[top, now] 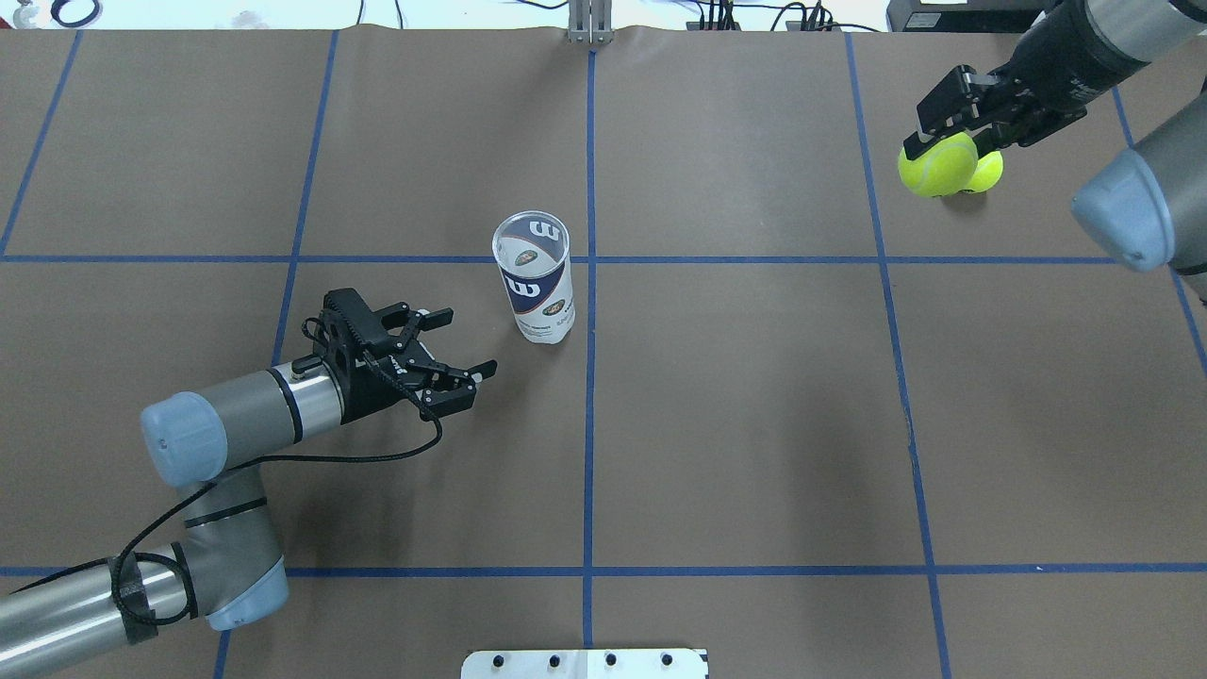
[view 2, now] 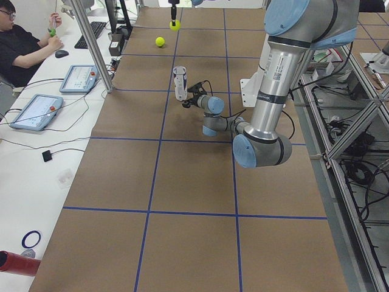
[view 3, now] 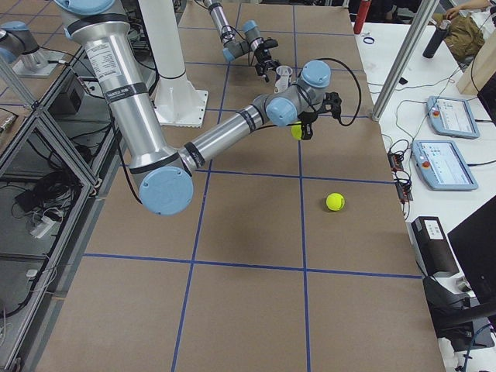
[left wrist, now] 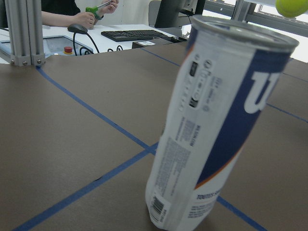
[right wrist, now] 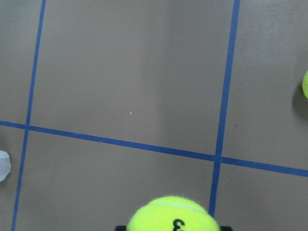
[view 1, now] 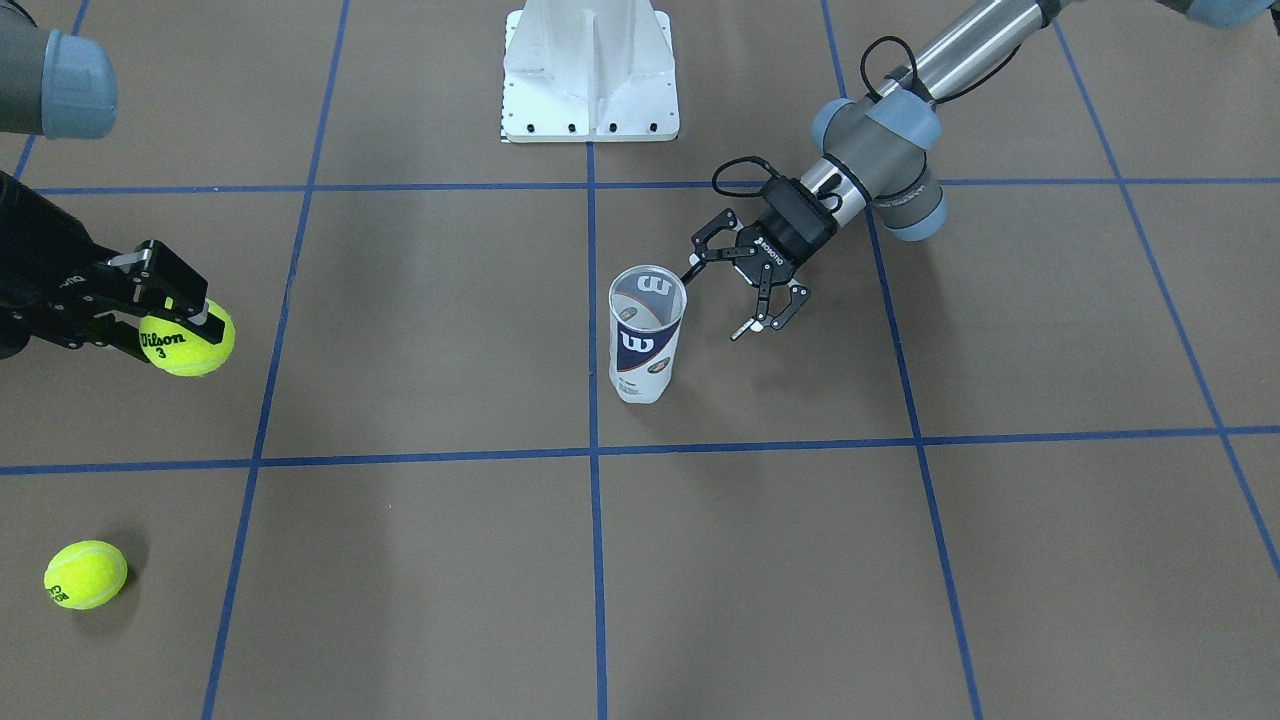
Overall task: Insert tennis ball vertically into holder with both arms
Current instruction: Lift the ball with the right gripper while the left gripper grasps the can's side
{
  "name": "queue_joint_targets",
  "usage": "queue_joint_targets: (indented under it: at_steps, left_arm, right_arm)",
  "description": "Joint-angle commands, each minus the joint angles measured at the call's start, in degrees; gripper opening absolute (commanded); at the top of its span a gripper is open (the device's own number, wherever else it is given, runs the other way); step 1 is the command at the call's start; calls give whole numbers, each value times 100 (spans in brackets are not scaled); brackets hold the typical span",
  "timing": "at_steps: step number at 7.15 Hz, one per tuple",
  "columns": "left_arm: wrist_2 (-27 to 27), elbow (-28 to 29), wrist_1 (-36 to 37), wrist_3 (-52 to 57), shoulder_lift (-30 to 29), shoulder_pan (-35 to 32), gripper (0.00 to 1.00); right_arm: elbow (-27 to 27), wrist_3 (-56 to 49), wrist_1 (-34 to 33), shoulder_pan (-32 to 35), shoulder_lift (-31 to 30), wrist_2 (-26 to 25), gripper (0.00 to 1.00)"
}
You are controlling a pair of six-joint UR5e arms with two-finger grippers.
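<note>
The holder, a clear can with a navy and white label, stands upright and open-topped near the table's middle. My left gripper is open just beside it, level with its side, with nothing between the fingers. The can fills the left wrist view. Far off at the table's right end, my right gripper is shut on a yellow tennis ball, held above the table. That ball shows at the bottom edge of the right wrist view.
A second tennis ball lies loose on the table near the held one. The white pedestal base stands at the robot's side. A seated person and tablets are beyond the table's long edge.
</note>
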Motion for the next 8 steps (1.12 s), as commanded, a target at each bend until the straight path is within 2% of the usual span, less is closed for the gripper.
queue_joint_targets:
  at_steps: [1, 3, 8]
  left_arm:
    - [136, 194, 14, 145, -326, 126, 98]
    - [145, 538, 23, 145, -722, 126, 99]
    - [240, 565, 58, 154, -733, -41, 99]
  right_arm:
    - [65, 404, -76, -63, 269, 3, 0]
    - [117, 736, -68, -194, 383, -23, 0]
    - [144, 748, -68, -257, 454, -50, 0]
